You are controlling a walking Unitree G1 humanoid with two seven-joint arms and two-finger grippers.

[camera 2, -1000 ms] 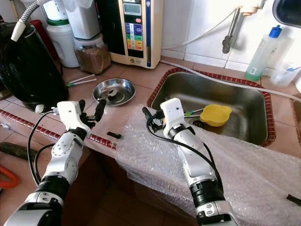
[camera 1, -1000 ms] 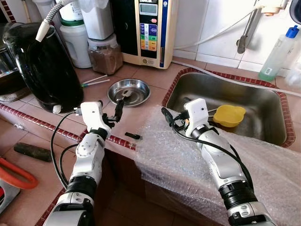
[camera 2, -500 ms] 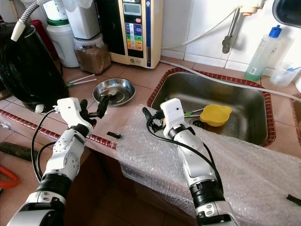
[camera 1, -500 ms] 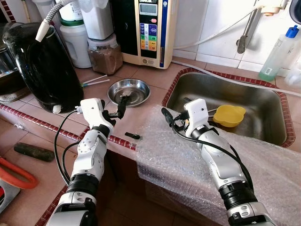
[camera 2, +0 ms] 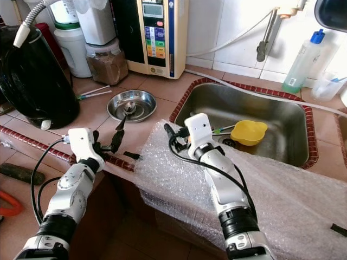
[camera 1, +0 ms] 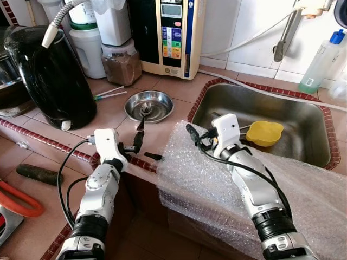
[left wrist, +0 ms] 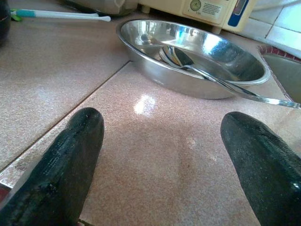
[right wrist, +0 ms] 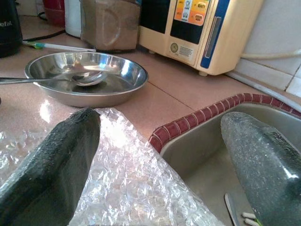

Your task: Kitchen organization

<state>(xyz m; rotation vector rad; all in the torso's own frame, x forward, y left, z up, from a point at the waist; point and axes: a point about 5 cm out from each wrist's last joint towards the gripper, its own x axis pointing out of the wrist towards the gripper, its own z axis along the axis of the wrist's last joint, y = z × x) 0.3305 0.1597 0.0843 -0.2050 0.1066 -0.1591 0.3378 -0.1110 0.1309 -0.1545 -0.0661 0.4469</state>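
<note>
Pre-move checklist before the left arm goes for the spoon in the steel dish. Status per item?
1. Left gripper open: ok, fingers spread wide, nothing between them.
2. Spoon in view: ok, bowl lies in the steel dish, handle sticks out over the rim toward the counter edge.
3. Path to the handle: ok, bare counter between fingers and dish.
4. Right gripper out of the way: ok, open, over the bubble wrap at the sink edge.
5. Small black item at counter edge: cannot tell what it is; lies close beside the left gripper.
</note>
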